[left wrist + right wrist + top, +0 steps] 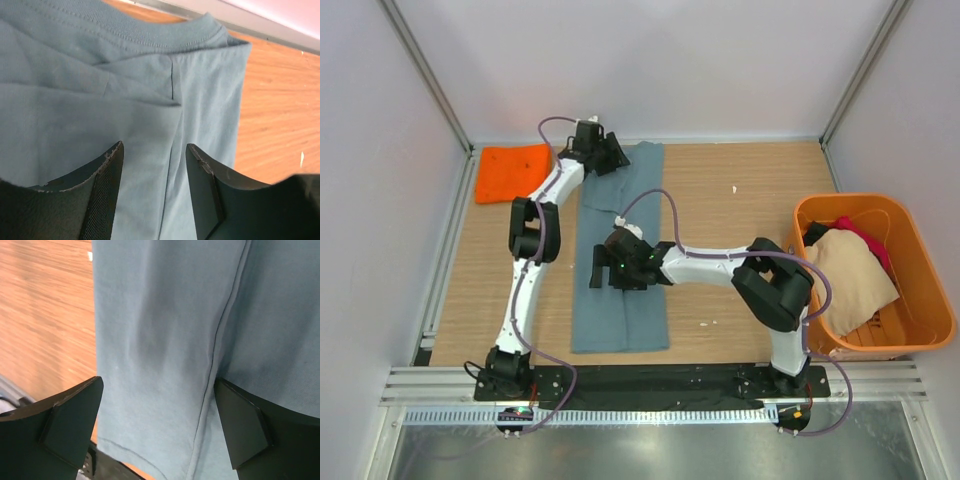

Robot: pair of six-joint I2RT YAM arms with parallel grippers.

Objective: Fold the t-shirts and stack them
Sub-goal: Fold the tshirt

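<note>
A dusty grey-blue t-shirt (625,315) lies folded into a long narrow strip running from the back of the table to its front edge. My left gripper (607,153) hovers over the far, collar end of the strip. Its fingers stand apart with flat cloth (150,100) showing between them (154,146), and nothing is pinched. Over the middle of the strip, my right gripper (603,266) is open wide, just above the cloth (165,330) near its left edge (159,381). A bright orange t-shirt (513,171) lies folded at the back left.
An orange plastic tub (915,335) stands at the right, holding a beige shirt (850,275), a red one (868,240) and something dark. Bare wooden table (740,200) lies between the strip and the tub. White walls enclose the table.
</note>
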